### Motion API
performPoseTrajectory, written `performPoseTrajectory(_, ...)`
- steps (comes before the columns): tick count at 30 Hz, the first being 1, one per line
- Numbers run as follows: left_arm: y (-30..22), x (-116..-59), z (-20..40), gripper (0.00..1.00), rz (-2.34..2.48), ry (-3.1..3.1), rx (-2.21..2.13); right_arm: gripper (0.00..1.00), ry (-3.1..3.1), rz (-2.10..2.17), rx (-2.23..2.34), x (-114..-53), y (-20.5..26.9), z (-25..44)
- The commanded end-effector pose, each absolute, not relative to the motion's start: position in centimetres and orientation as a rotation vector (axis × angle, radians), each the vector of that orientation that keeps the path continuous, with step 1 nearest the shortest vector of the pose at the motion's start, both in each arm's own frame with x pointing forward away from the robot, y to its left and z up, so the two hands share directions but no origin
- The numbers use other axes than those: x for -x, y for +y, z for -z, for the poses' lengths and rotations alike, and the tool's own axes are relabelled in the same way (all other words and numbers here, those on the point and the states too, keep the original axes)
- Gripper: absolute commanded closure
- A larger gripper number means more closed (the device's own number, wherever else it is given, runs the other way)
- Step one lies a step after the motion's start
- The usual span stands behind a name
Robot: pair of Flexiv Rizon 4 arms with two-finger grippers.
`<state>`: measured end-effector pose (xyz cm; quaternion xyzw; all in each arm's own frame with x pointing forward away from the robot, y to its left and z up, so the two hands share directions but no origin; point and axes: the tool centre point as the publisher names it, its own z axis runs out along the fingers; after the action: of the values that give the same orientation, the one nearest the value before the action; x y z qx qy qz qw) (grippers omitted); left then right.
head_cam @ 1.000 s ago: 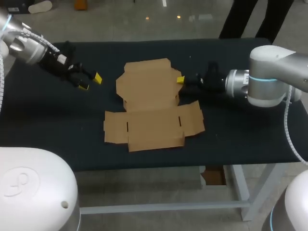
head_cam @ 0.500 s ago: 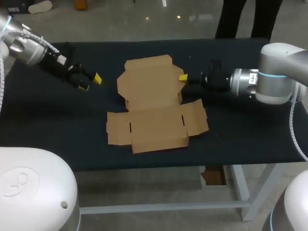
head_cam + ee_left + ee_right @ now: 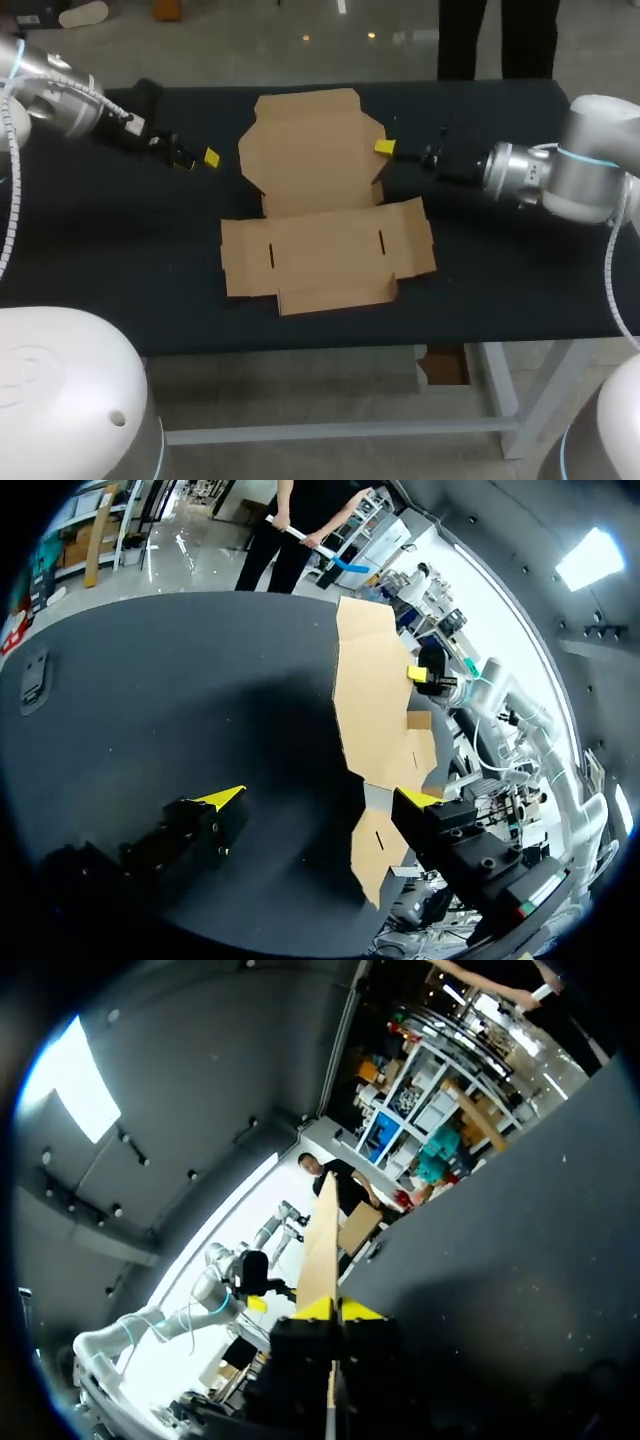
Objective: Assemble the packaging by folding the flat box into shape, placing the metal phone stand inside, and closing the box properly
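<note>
A flat brown cardboard box (image 3: 310, 200) lies unfolded in the middle of the black table (image 3: 120, 250). My right gripper (image 3: 384, 148) is shut on the right edge of the box's far panel. In the right wrist view the cardboard (image 3: 322, 1245) runs edge-on out from between the pinched yellow tips of that gripper (image 3: 328, 1310). My left gripper (image 3: 200, 160) stands open over bare table, a short way left of the far panel. In the left wrist view its tips (image 3: 320, 798) are spread wide, with the box (image 3: 375, 700) ahead of them and the right gripper (image 3: 417, 672) at the box's far side. No phone stand shows in the head view.
A small dark flat object (image 3: 35, 675) lies on the table off to the side of my left gripper. Bare black surface stretches on both sides of the box and along the front edge (image 3: 330, 345).
The box's far panel has shifted toward the table's far edge, with the right gripper holding it and the right arm drawn back to the right. My left gripper edged slightly farther back.
</note>
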<state>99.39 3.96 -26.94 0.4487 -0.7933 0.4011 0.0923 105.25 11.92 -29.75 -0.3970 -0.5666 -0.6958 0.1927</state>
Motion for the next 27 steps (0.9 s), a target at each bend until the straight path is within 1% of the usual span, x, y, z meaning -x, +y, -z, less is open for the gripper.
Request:
performPoseTrajectory(1,3.1,-99.0,26.9,0.0,-1.379,-2.366,-1.347,1.0,-1.555,2.012,1.1,-104.6,11.5,29.4)
performPoseTrajectory(11,0.3,-100.7,25.6,0.0,-1.668,-2.409,-1.099,1.0,-1.522,2.085,1.07,-104.8,11.3,28.3)
performPoseTrajectory(27,-3.0,-102.7,24.2,0.0,-1.793,-2.365,-0.799,1.0,-1.474,2.164,0.944,-105.3,11.7,26.8)
